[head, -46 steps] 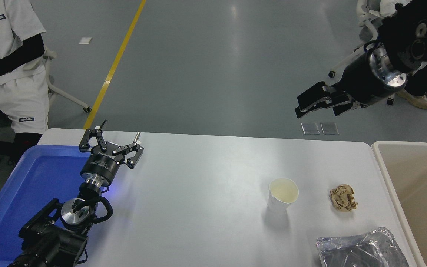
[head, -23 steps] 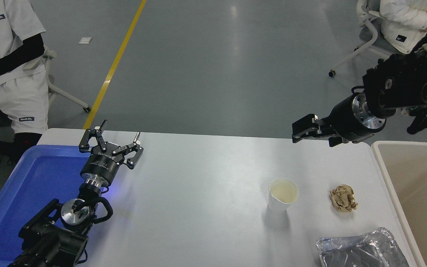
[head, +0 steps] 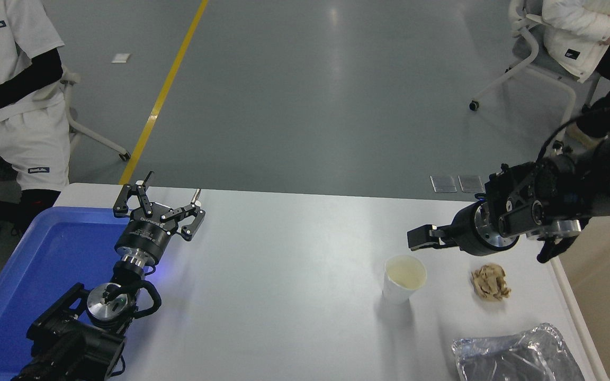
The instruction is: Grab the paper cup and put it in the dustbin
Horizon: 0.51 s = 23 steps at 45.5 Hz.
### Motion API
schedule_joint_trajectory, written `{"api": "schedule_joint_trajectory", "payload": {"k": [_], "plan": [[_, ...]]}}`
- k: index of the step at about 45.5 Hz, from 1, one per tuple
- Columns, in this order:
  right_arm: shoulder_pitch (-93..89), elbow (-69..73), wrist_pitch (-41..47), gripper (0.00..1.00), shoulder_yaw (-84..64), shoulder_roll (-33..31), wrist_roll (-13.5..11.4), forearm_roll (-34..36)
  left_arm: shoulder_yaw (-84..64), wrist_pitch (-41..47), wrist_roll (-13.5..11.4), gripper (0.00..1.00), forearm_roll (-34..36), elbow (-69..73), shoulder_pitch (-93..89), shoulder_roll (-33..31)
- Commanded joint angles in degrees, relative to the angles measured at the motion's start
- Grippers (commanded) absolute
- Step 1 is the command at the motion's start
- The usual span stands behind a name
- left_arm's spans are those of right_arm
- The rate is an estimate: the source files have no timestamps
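The paper cup (head: 404,278) stands upright on the white table (head: 284,275), right of centre, showing its cream inside. My right gripper (head: 422,237) hovers just above and behind the cup's far rim, pointing left; its fingers are seen edge-on, look open and hold nothing. The beige dustbin (head: 575,317) sits at the table's right edge, its far end hidden behind my right arm. My left gripper (head: 158,203) is parked open at the left, beside the blue tray.
A crumpled brown paper ball (head: 489,282) lies right of the cup. A silver plastic bag (head: 511,354) sits at the front right. A blue tray (head: 45,254) fills the left end. One person sits at the far left; another sits at the far right.
My right arm has come down and towards me from high over the floor, bringing its gripper close above the cup. The cup, the ball and the left arm have not moved.
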Motion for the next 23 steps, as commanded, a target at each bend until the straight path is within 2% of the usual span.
{"api": "schedule_joint_trajectory", "payload": {"k": [1, 23], "plan": [[-4.96, -3.19, -5.08, 1.0, 0.92, 0.91, -0.09, 1.19, 0.0, -0.02, 0.0, 0.99, 0.0, 0.0, 0.0, 0.0], [-11.37, -6.62, -10.98, 1.0, 1.0, 0.91, 0.0, 3.65, 0.0, -0.02, 0.0, 0.99, 0.0, 0.0, 0.0, 0.0]]}}
